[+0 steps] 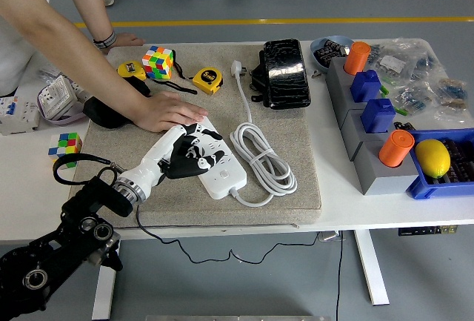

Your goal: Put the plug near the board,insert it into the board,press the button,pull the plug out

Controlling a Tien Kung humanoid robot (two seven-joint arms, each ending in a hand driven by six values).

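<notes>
A white power strip [224, 177] lies slantwise on the grey mat [296, 180], its white cord [264, 162] coiled to its right. A person's hand [167, 111] presses flat on the strip's far end. My left hand [192, 151] is over the strip's middle, black fingers curled around the black plug [176, 166], which is mostly hidden beneath them. My arm's thin black cable [72, 161] loops off to the left by my forearm. My right arm is out of view.
At the mat's back lie a Rubik's cube [158, 61], a yellow tape measure [207, 80] and a black case [284, 73]. Grey blocks with orange and blue pieces [370, 113] and a blue bin with a lemon [432, 158] stand at the right. A small cube [65, 148] sits left.
</notes>
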